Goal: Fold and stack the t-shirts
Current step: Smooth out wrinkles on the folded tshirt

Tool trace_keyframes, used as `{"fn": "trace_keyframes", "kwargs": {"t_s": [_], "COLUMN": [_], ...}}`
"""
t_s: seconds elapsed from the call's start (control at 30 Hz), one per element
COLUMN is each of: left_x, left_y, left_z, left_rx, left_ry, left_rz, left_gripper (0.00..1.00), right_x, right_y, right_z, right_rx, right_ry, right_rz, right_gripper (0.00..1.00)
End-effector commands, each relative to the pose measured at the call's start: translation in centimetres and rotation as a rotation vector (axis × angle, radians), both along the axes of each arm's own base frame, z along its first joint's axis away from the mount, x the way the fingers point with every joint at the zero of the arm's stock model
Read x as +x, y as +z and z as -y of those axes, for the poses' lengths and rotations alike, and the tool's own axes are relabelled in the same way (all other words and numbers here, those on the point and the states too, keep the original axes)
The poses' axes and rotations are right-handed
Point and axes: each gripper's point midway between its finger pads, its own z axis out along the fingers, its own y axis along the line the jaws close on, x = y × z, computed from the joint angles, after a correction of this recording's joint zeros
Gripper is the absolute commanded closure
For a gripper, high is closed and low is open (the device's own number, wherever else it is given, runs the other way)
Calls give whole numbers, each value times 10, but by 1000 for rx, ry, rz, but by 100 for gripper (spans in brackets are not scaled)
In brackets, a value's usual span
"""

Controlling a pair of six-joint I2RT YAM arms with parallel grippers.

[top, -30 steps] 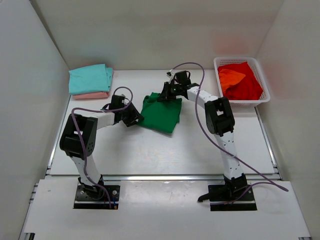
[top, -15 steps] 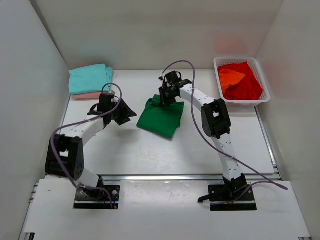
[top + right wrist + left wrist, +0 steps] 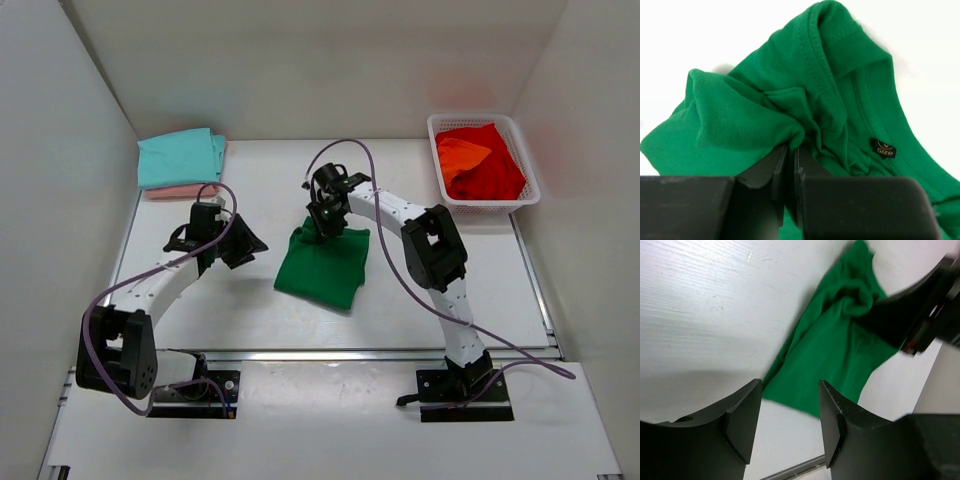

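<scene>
left hand (image 3: 238, 246): fingers (image 3: 740, 422) apart, gripping nothing; hovering low over the bare counter (image 3: 250, 300), just left of the dark green t-shirt (image 3: 322, 268) and not touching it.
right hand (image 3: 325, 212): fingers (image 3: 767, 170) pressed together, clamped on a gathered bunch of dark green cloth at the shirt's far edge, close to the collar.
dark green t-shirt: near the middle of the counter, between the two hands; folded into a rough rectangle, set at a slant, flat over most of its area, puckered into creases where the right hand pinches it.
collar detail: ribbed neckline curving above the pinch in the right wrist view, with a small black size label (image 3: 883, 148) just to the right of the closed fingers.
left wrist view: near corner of the green shirt lying past the gap between the open fingers, with the right hand a dark blurred shape on the shirt's far end.
teal t-shirt (image 3: 180, 157): folded, at the far left corner of the counter, resting on the pale pink one.
pale pink t-shirt (image 3: 182, 191): folded under the teal, only its near edge showing.
red t-shirt (image 3: 495, 172): crumpled inside the white basket (image 3: 437, 124) at the far right corner.
orange t-shirt (image 3: 460, 155): crumpled on top of the red one, toward the basket's left side.
cables (image 3: 343, 141): purple, arching above each arm.
</scene>
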Motion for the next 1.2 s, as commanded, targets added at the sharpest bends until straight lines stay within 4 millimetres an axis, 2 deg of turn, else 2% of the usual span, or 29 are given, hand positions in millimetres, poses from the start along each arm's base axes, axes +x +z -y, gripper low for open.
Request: {"fn": "trace_keyframes", "kwargs": {"t_s": [0.0, 0.07, 0.13, 0.27, 0.37, 0.4, 0.43, 0.5, 0.6, 0.67, 0.77, 0.87, 1.03, 1.17], "left_x": [-5, -5, -5, -2, 1, -2, 0, 0, -3, 1, 7, 17, 21, 16], "left_y": [8, 6, 1, -5, -5, -10, -6, -8, -12, -11, -9, -8, -9, -11], "left_z": [-2, 0, 7, 15, 19, 19, 20, 20, 25, 25, 27, 27, 29, 42], "left_rx": [15, 15, 15, 1, -4, -5, -11, -10, -16, -12, 0, 18, -1, -22], "left_ry": [-13, -27, -56, -92, -113, -113, -117, -115, -139, -146, -167, -170, -178, -220], "left_rz": [36, 42, 50, 45, 46, 28, 39, 36, 25, 40, 60, 72, 72, 71], "left_gripper": [41, 40, 40, 40, 40, 40, 40, 40, 40, 40, 40, 39, 39, 41], "right_x": [-43, -45, -50, -39, -29, -25, -18, -11, 5, 13, 7, -3, -15, -9], "right_y": [19, 33, 42, 67, 67, 64, 71, 66, 62, 63, 77, 83, 69, 59], "right_z": [6, 3, 8, 14, 31, 29, 31, 40, 45, 46, 39, 34, 29, 20], "right_rx": [-12, 50, 85, 190, 226, 229, 254, 244, 227, 199, 229, 272, 235, 222], "right_ry": [44, 44, 36, -32, -137, -151, -171, -222, -278, -286, -232, -170, -128, -125], "right_rz": [-31, -19, -25, -7, -39, -29, -9, -2, 6, 30, 52, 62, 59, 52], "right_gripper": [100, 99, 100, 96, 85, 83, 78, 70, 63, 62, 58, 49, 44, 42]}}
